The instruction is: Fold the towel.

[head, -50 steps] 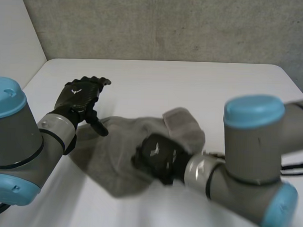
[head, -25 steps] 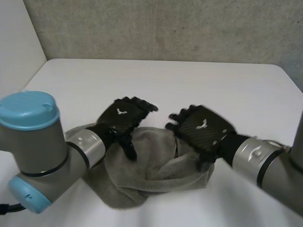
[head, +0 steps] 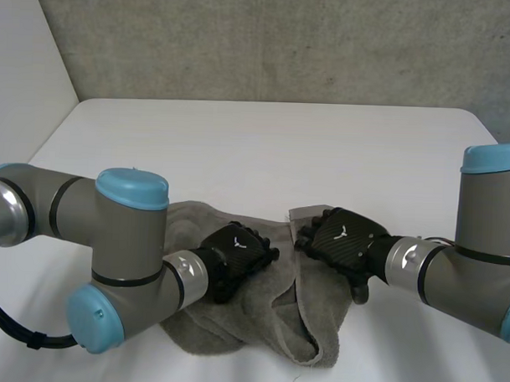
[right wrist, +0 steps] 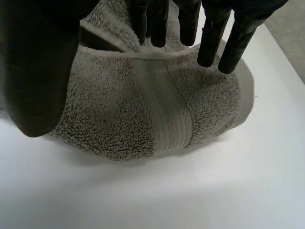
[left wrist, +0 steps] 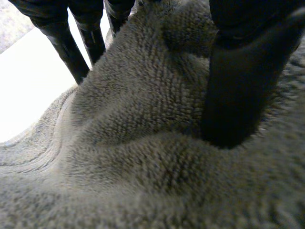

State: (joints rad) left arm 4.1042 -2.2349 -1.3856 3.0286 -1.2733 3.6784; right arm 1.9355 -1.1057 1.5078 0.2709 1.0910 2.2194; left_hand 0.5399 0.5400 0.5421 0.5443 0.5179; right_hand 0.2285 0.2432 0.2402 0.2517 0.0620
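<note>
The left robot hand (head: 236, 256) is set on the middle of the towel (head: 267, 313). A mound of pile is pinched between its thumb (left wrist: 236, 95) and fingers (left wrist: 64, 45). The right robot hand (head: 344, 238) is held released at the towel's far right corner, with straight fingers (right wrist: 212, 38) spread over a folded edge and the thumb kept apart. The grey towel is seen crumpled on the near part of the white surface (head: 265, 149), between the two arms.
</note>
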